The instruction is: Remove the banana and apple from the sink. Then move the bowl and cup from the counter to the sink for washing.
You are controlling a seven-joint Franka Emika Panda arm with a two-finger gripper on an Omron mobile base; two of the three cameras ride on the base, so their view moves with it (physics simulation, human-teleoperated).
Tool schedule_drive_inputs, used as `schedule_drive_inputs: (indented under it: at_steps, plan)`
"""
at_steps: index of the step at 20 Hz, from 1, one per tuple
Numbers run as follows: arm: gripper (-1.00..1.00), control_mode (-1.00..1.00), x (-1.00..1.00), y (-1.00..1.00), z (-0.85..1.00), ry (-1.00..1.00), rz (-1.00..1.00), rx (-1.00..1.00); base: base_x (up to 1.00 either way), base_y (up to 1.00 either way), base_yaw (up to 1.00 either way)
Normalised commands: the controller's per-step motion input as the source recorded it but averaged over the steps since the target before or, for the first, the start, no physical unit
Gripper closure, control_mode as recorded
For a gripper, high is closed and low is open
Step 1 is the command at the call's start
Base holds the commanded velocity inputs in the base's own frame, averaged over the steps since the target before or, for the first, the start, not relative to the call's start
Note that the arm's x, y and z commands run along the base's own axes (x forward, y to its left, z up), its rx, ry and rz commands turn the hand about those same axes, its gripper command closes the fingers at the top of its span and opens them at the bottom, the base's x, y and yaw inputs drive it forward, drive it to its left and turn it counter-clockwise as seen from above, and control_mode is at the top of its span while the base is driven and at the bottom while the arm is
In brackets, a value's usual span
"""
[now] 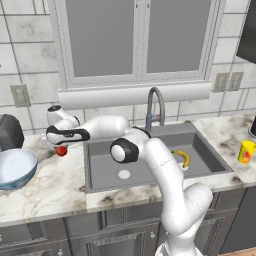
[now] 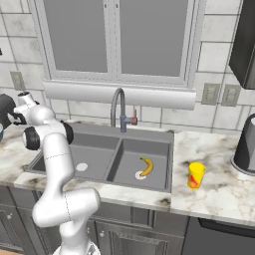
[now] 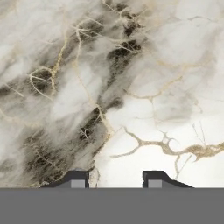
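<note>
From the left base view the apple (image 1: pixel 61 150) lies on the surface (image 1: pixel 55 180) beside the sink (image 1: pixel 150 160), the right base view shows the banana (image 2: pixel 146 166) waiting in the basin, and the hand view shows the jaws apart and empty, so the arm should lift clear before reaching over.

One banana (image 1: pixel 183 158), one apple (image 1: pixel 61 150), one bowl (image 1: pixel 15 168), one cup (image 1: pixel 246 151).

red apple (image 1: pixel 61 150); yellow banana (image 2: pixel 146 166); veined white counter (image 1: pixel 50 185)

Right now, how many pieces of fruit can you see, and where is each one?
2. The banana lies in the right basin of the sink, near its drain. The apple rests on the counter left of the sink, by the bowl.
</note>
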Motion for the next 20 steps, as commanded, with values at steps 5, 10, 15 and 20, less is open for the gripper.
schedule_drive_inputs:
  at_steps: [5,10,15,20]
  plan:
    - [-1.00,-1.00,0.00,0.00,-0.01,0.00,0.00,0.00,0.00,0.00,0.00]
    - [-1.00,-1.00,0.00,-0.02,0.06,0.00,0.00,0.00,0.00,0.00,0.00]
    - [-1.00,-1.00,-0.04,-0.06,0.17,0.00,0.00,0.00,0.00,0.00,0.00]
    - [-1.00,-1.00,-0.06,-0.11,0.23,0.00,0.00,0.00,0.00,0.00,0.00]
